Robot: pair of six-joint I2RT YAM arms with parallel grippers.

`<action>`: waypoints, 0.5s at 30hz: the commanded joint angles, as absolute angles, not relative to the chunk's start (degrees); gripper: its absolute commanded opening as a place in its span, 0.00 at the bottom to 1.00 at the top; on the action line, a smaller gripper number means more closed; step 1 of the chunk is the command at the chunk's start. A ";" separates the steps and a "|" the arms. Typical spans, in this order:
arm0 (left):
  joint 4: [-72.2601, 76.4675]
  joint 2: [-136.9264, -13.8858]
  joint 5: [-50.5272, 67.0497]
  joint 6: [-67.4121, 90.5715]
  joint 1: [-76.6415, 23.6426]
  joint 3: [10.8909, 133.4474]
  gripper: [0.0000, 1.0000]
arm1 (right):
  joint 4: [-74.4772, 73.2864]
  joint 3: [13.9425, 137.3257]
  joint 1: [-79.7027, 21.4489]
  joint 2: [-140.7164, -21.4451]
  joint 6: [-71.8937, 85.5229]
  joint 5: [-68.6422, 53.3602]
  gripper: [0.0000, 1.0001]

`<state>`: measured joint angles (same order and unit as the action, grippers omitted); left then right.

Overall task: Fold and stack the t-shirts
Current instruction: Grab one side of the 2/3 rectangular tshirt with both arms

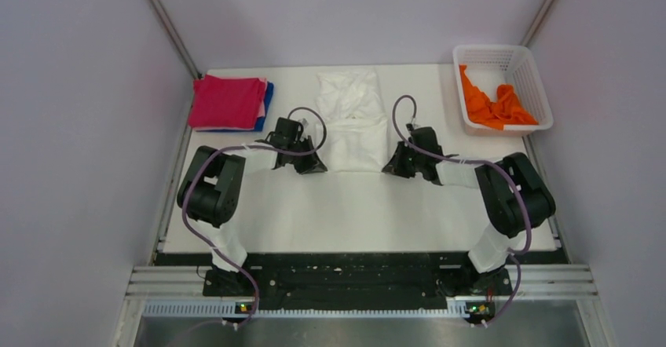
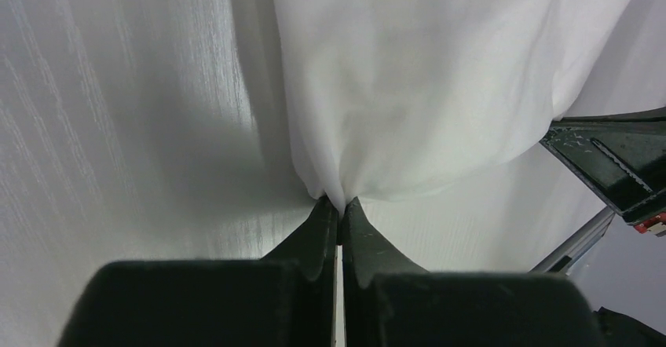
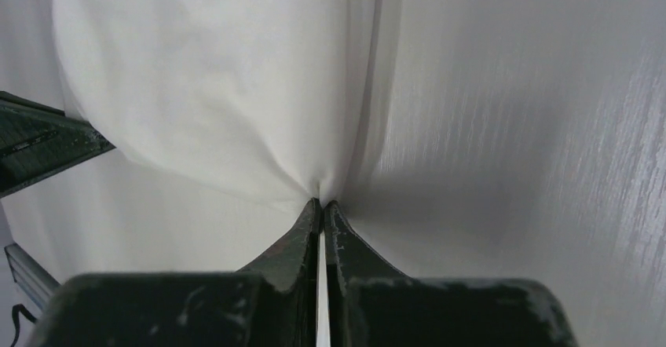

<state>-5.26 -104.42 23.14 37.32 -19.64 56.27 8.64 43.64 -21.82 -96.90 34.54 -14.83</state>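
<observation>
A white t-shirt [image 1: 351, 119] lies lengthwise in the middle of the table, folded into a narrow strip. My left gripper [image 1: 316, 165] is shut on its near left corner, the cloth [image 2: 408, 72] pinched at the fingertips. My right gripper [image 1: 390, 168] is shut on its near right corner, the cloth [image 3: 212, 80] bunched at the tips. A folded magenta-red t-shirt [image 1: 228, 101] lies on a blue one [image 1: 268, 96] at the back left. An orange t-shirt [image 1: 493, 105] lies crumpled in the basket.
A white plastic lattice basket [image 1: 525, 68] stands at the back right corner. Grey walls close in the table on three sides. The other gripper's black finger shows at the edge of each wrist view [image 2: 616, 158] [image 3: 39, 147].
</observation>
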 commanded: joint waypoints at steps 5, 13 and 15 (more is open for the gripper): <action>-4.85 -93.77 16.99 36.71 -22.58 44.14 0.00 | 7.08 35.97 -23.94 -84.91 36.27 -15.07 0.00; -18.18 -68.81 7.75 43.01 -32.79 33.47 0.00 | -5.90 27.83 -31.66 -64.50 39.28 -14.75 0.00; -23.57 -61.09 5.75 45.14 -35.46 33.90 0.00 | -9.61 27.41 -34.07 -57.69 40.68 -14.69 0.00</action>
